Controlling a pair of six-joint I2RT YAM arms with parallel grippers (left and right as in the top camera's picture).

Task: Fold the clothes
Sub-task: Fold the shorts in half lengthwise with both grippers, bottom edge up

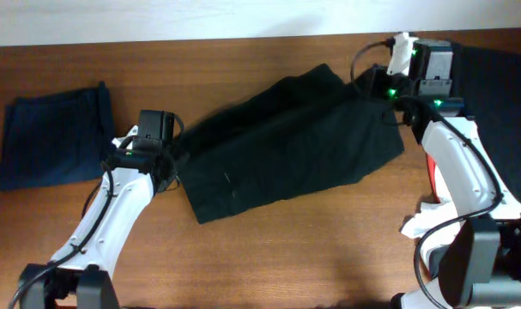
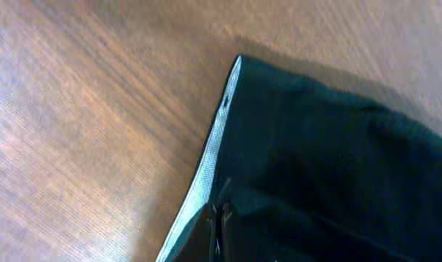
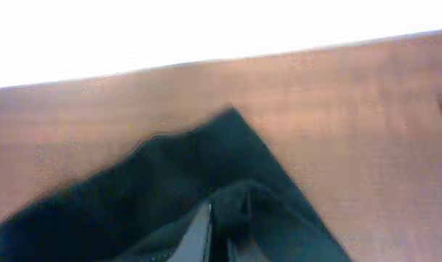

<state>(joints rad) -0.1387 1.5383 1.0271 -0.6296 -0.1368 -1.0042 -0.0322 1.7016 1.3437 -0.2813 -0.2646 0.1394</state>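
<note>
Held up diagonally over the tabletop (image 1: 329, 240), black trousers (image 1: 286, 146) are looking soft, light, limp. Closed narrow, left gripper (image 2: 219, 218) is pinching their pale edge; right gripper (image 3: 217, 218) is pinching the far corner. Corners and hems seem the best holds.

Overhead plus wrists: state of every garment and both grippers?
black garment: stretched out, held at both ends
navy garment: folded, flat, apart at left
black cloth, right edge: loose, partly out of frame
left gripper: shut on black garment
right gripper: shut on black garment
</note>
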